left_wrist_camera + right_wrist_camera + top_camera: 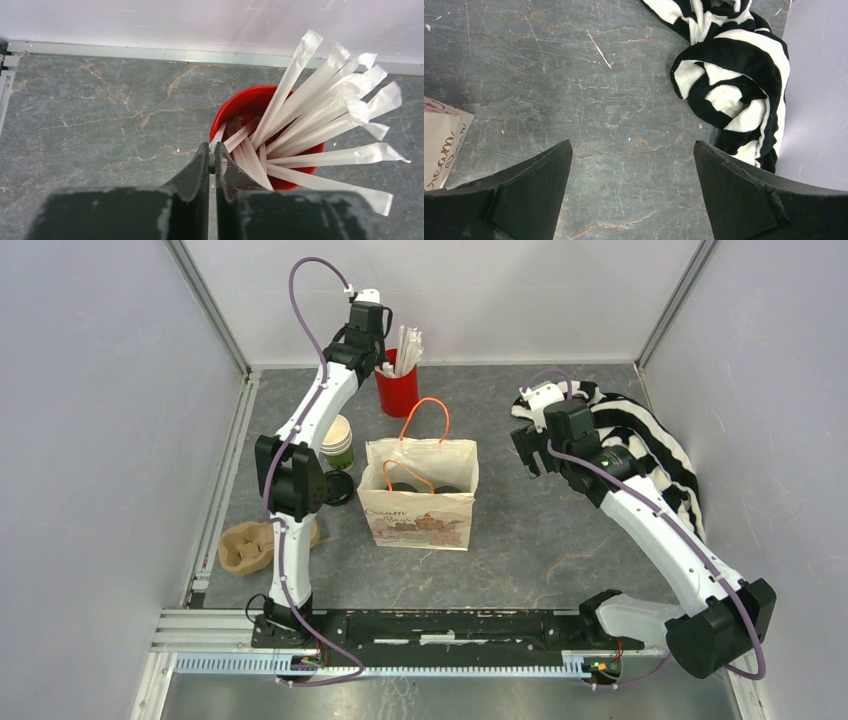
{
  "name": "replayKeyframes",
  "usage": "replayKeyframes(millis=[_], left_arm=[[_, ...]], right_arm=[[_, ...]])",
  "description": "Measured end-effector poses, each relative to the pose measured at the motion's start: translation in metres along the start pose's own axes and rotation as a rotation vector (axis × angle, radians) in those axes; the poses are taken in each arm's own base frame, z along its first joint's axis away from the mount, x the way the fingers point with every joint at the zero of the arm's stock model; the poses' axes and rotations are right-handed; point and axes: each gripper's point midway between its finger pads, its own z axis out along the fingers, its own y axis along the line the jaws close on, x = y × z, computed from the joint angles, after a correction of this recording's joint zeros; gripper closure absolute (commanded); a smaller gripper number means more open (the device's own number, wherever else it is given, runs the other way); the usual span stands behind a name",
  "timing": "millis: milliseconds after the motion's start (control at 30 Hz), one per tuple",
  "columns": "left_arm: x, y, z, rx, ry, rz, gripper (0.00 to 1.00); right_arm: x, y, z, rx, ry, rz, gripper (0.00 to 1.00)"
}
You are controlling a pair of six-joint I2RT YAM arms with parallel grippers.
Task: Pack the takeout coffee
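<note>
Left of paper bag (pixel 418 515): lidless cup stack (pixel 338 443), unused.
Behind bag: left gripper (pixel 212 150) pinched together on one white stick (pixel 219 134) at red cup's (pixel 240 102) near rim, probably an extra for the order.
Inside bag: takeout coffee (pixel 403 487), both cups lids-up.
Right of bag: right gripper (pixel 632 145) spread wide, with open room bagward. Striped cloth (pixel 724 90) crowds the wall.

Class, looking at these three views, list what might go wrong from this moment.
1. The left hand pinches only the tip of one wrapped straw; it may slip out or tear when lifted.
2. Neighbouring straws lean loosely in the red cup; pulling could drag them out or tip the cup.
</note>
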Motion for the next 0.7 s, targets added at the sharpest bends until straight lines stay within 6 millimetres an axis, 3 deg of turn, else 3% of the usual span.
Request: replayKeyframes(millis=[233, 400, 533, 600, 633, 667, 700], left_arm=[[-0.015, 0.0, -0.002, 0.001, -0.05, 0.001, 0.98], [-0.039, 0.003, -0.025, 0.011, -0.094, -0.016, 0.98], [-0.079, 0.011, -0.072, 0.037, -0.173, -0.046, 0.98], [-0.104, 0.017, -0.107, 0.063, -0.226, -0.066, 0.98], [-0.124, 0.022, -0.137, 0.082, -0.273, -0.083, 0.98], [-0.129, 0.024, -0.146, 0.09, -0.286, -0.087, 0.98], [-0.143, 0.027, -0.171, 0.115, -0.325, -0.099, 0.98]], right_arm=[[-0.001, -0.001, -0.006, -0.003, -0.022, 0.006, 0.02], [-0.005, 0.004, -0.012, -0.023, -0.044, 0.002, 0.02], [-0.008, 0.011, -0.017, -0.056, -0.062, 0.005, 0.02], [-0.01, 0.011, -0.02, -0.066, -0.077, 0.014, 0.02], [-0.011, 0.011, -0.023, -0.067, -0.085, 0.019, 0.02], [-0.012, 0.01, -0.025, -0.068, -0.092, 0.024, 0.02], [-0.012, 0.01, -0.027, -0.068, -0.099, 0.029, 0.02]])
